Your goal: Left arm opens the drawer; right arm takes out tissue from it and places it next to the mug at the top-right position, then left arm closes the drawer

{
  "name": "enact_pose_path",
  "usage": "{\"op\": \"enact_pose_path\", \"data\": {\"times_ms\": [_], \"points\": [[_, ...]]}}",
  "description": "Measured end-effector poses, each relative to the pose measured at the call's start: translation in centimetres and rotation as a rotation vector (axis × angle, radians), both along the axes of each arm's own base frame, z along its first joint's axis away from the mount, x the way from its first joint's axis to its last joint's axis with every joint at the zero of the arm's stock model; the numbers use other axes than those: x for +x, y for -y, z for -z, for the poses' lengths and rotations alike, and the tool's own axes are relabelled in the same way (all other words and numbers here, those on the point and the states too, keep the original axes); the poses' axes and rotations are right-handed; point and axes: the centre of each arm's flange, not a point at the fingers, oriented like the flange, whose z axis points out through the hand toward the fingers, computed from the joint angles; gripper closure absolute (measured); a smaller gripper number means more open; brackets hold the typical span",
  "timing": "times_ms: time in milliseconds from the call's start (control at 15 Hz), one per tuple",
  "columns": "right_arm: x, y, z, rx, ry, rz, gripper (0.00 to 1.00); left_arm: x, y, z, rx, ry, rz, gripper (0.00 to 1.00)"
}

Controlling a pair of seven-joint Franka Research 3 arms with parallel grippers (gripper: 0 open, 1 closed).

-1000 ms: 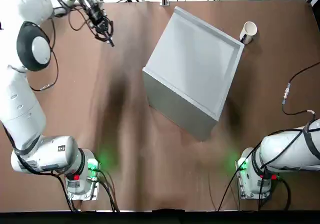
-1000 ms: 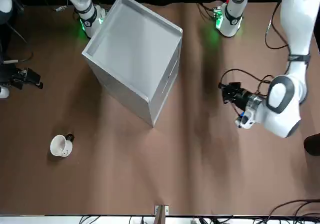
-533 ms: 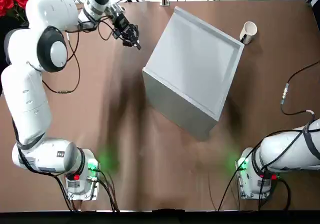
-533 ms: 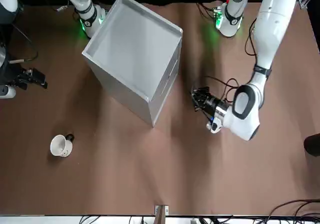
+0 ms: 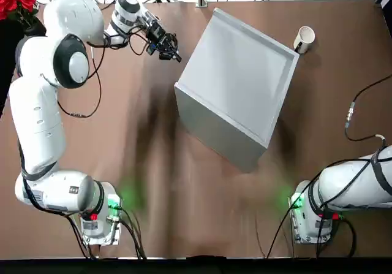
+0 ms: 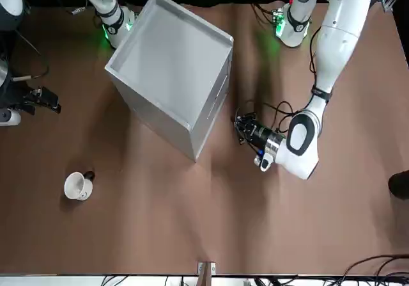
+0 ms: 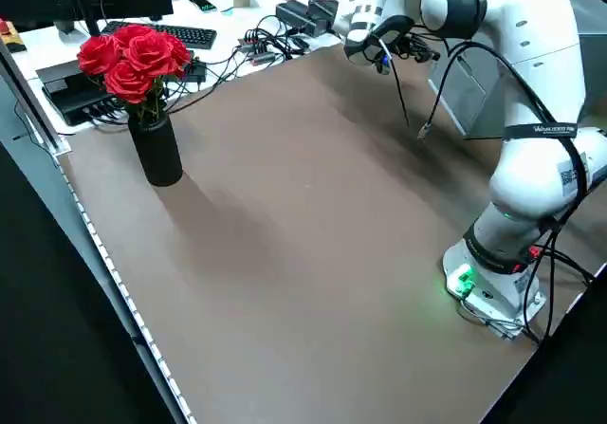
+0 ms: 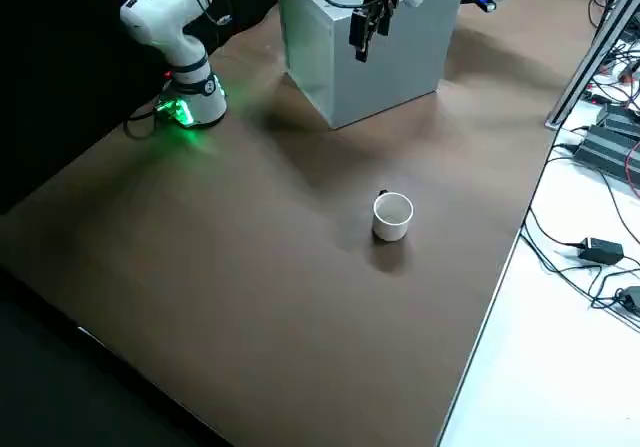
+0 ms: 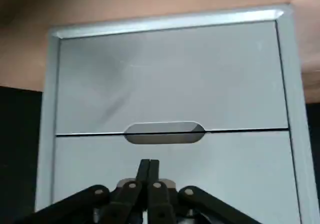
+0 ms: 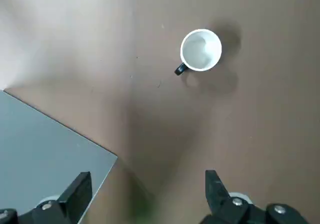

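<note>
Left black two-finger gripper [image 9: 148, 171]: fingers pressed together, just short of large grey box cabinet [image 5: 236, 90] drawer front [image 9: 170, 176], cabinet's 9 o'clock side. Right gripper [image 10: 145, 184]: spread, above small white cylindrical mug [image 10: 201, 50].

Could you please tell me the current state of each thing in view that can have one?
Drawer: shut, front flush with the cabinet.
Left gripper: fingers shut, empty, facing the drawer handle, short of it.
Right gripper: open, empty, raised above the table.
Mug: upright, empty.
Tissue: not visible.
Roses: upright in a black vase.
</note>
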Motion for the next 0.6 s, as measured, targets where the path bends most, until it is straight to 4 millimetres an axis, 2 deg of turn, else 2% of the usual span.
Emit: {"op": "enact_pose_path", "data": {"times_ms": [67, 200, 600], "points": [[0.0, 0.0, 0.0, 0.001, 0.003, 0.001, 0.0, -0.9, 1.9, 0.7, -0.002, -0.019, 0.013, 0.99], [0.0, 0.1, 0.0, 0.004, 0.004, 0.002, 0.0, -1.9, 3.7, 1.3, 0.019, -0.054, 0.031, 0.99], [0.2, 0.0, -0.2, 0.014, 0.02, 0.004, 0.0, -2.5, 4.5, 2.2, 0.032, -0.082, 0.041, 0.99]]}}
